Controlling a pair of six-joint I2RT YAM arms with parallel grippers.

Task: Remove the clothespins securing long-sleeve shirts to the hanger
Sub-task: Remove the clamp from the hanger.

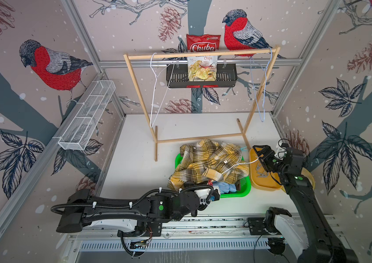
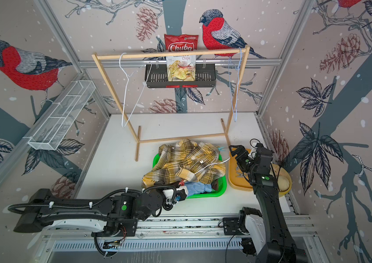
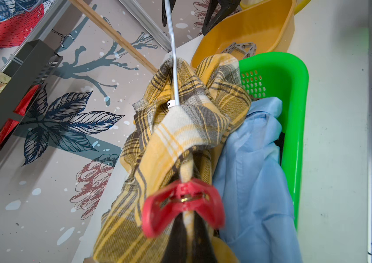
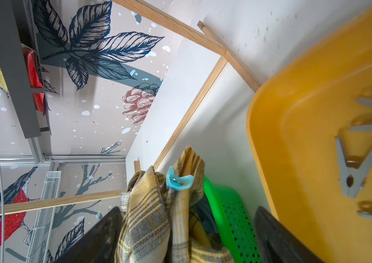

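Red plastic spring clothespin (image 3: 182, 202), clipped on a fold of the mustard-yellow plaid shirt (image 1: 210, 161) at the side of the pile nearest the robot's base. It sits directly at the tips of the left gripper (image 3: 188, 227), whose fingers are pressed together with a strip of that plaid cloth between them. A light blue plastic clothespin (image 4: 179, 182) is clipped to the same shirt at the far side of the pile, near the right gripper (image 1: 258, 153), whose fingers stand well apart. Several grey plastic clothespins (image 4: 351, 173) lie loose in the yellow plastic tray (image 4: 294, 159). The plaid shirt lies heaped over a plain light blue shirt (image 3: 255, 170) in a green perforated plastic basket (image 3: 294, 113) on the white tabletop (image 1: 135, 159). A white wire hanger (image 3: 173, 57) emerges from the plaid cloth and runs to the right gripper; whether the wire touches its fingers cannot be told.
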